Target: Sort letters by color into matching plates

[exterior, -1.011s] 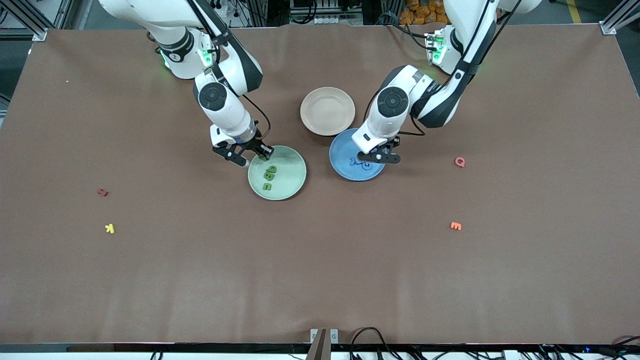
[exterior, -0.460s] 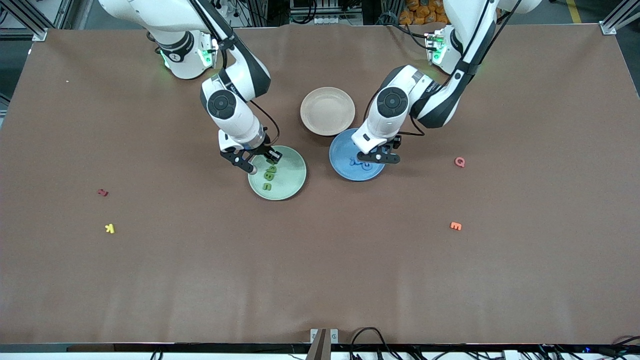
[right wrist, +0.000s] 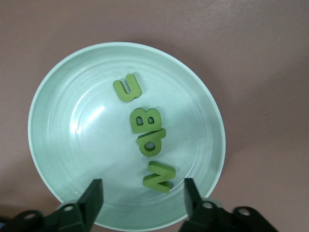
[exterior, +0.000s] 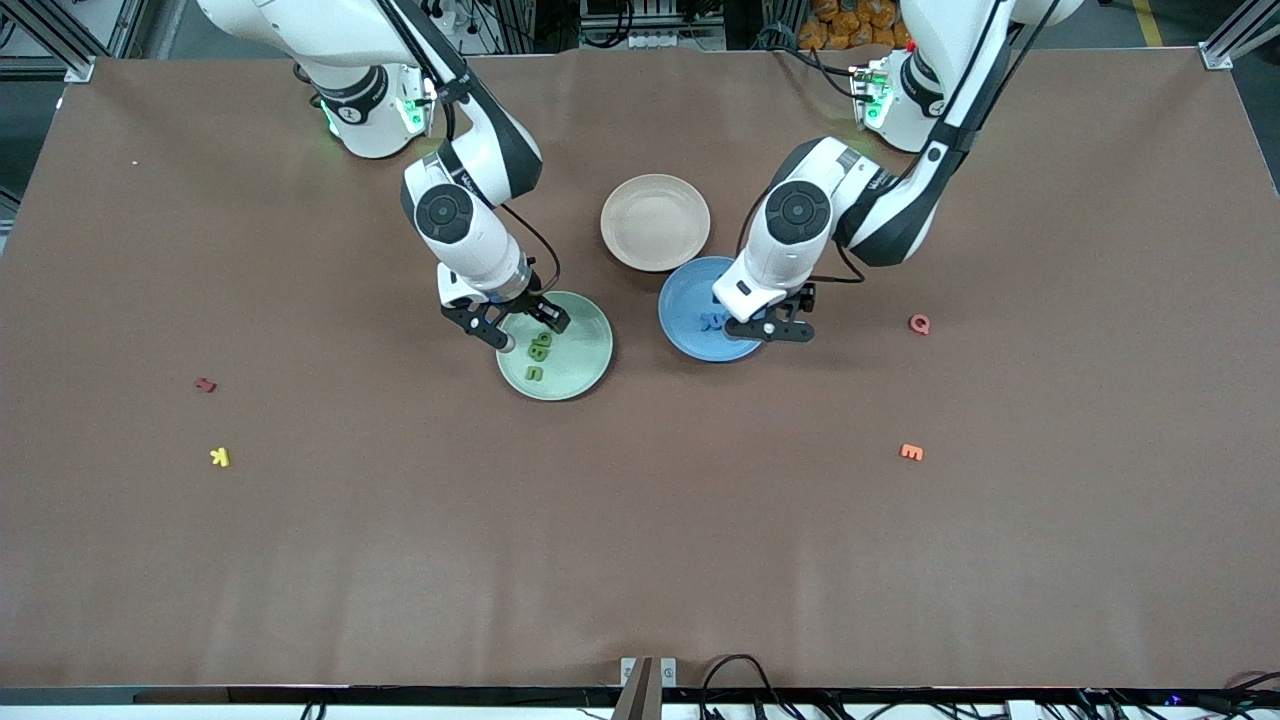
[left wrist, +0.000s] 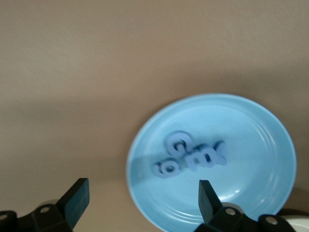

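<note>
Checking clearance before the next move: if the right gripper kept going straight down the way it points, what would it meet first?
Probably the green N-shaped letter lying between the open right gripper fingers, or the green plate under it; depth is unclear.

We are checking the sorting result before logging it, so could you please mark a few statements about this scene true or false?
1. Four green letters lie in the pale green plate. True.
2. The beige-pink plate holds a red letter. False: it holds nothing.
3. Both claws are open, the left claw over the blue plate, the right claw over the green one. True.
4. The blue letters are spread along the blue plate's rim. False: they are bunched near its middle.
5. The orange letter lies nearer to the front camera than the red Q. True.
</note>
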{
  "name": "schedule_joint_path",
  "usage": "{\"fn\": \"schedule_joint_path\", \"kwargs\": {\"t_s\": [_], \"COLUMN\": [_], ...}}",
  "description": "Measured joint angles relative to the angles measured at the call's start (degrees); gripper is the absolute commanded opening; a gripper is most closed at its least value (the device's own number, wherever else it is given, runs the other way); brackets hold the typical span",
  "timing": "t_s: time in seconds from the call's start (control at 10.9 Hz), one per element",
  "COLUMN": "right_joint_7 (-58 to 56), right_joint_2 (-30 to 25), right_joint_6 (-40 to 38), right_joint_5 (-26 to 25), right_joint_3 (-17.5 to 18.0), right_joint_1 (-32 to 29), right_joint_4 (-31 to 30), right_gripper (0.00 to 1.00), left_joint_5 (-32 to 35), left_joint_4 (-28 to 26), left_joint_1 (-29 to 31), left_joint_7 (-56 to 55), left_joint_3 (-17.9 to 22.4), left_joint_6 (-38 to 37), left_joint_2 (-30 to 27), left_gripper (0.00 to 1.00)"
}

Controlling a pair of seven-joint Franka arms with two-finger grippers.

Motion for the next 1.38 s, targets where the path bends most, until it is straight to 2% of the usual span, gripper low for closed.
{"fn": "schedule_joint_path", "kwargs": {"t_s": [0.18, 0.37, 0.55, 0.64, 0.92, 1.2, 1.38], "right_joint_7": [-1.0, -6.5, -16.3, -21.2, -32.2, -46.4, -53.6], "right_joint_2": [0.0, 0.0, -0.6, -1.2, -2.7, -3.3, -3.5], "right_joint_6": [-0.1, -2.4, -6.6, -8.2, -9.4, -10.3, -11.0], "right_joint_5": [0.0, -0.1, -0.1, -0.1, -0.1, -0.1, -0.3], "right_joint_3": [-0.5, -2.6, -6.6, -9.2, -15.8, -17.9, -18.7], "right_joint_1": [0.0, 0.0, -0.1, -0.2, -1.4, -8.0, -12.4], "right_joint_4": [0.1, 0.5, 1.2, 1.4, 1.7, 2.0, 2.2], "right_gripper": [1.00, 1.00, 1.00, 1.00, 1.00, 1.00, 1.00], "left_joint_5": [2.7, 3.0, 2.9, 2.9, 2.6, 2.6, 1.6], "left_joint_4": [3.6, 5.0, 5.6, 5.9, 9.3, 14.1, 16.4], "left_joint_1": [2.3, 4.8, 7.5, 10.2, 14.0, 18.4, 23.8], "left_joint_7": [1.4, 8.6, 17.2, 20.7, 23.9, 23.9, 23.9], "left_joint_3": [0.1, 3.0, 7.4, 7.6, 7.2, 5.2, 1.6], "left_joint_6": [-4.7, -7.9, -11.1, -12.6, -16.8, -21.4, -22.5], "left_joint_2": [-0.8, -3.5, -6.8, -8.1, -9.2, -9.3, -9.7], "left_gripper": [1.00, 1.00, 1.00, 1.00, 1.00, 1.00, 1.00]}}
